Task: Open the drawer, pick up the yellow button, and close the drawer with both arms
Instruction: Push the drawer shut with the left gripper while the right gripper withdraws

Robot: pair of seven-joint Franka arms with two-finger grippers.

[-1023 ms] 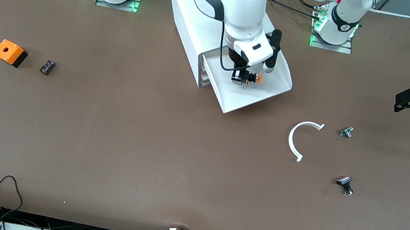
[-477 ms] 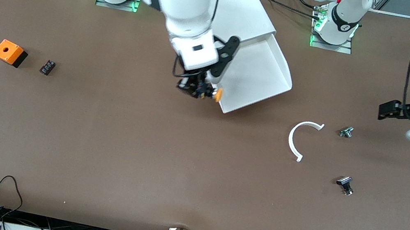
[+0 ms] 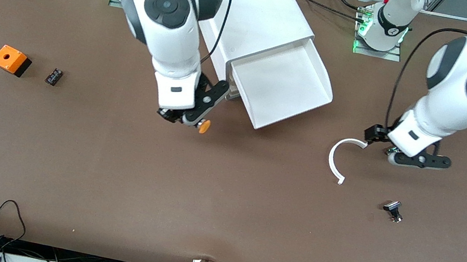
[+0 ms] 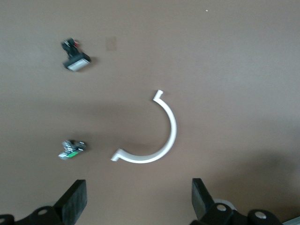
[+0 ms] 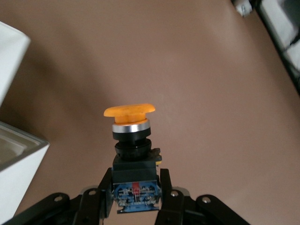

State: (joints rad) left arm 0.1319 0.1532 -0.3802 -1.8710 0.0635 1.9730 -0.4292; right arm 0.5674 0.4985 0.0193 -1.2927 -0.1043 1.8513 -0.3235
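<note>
The top drawer (image 3: 283, 87) of the white cabinet (image 3: 257, 16) stands pulled out and looks empty. My right gripper (image 3: 185, 119) is shut on the button's black and blue body (image 5: 133, 180), with the orange cap (image 3: 203, 126) sticking out past the fingertips (image 5: 165, 187). It holds the button over bare table beside the drawer's front corner. My left gripper (image 3: 400, 152) is open and empty, its fingers (image 4: 75, 206) wide apart, over the table beside a white arc.
A white arc-shaped piece (image 3: 336, 160) (image 4: 159, 136) lies on the table, with two small black-and-silver parts (image 4: 71, 149) (image 3: 393, 211) by it. An orange cube with a hole (image 3: 10, 59) and a small black part (image 3: 54, 76) lie toward the right arm's end.
My right gripper lifted the button out of the drawer and carried it over the table beside the cabinet. My left arm swung in from the table's end to beside the white arc.
</note>
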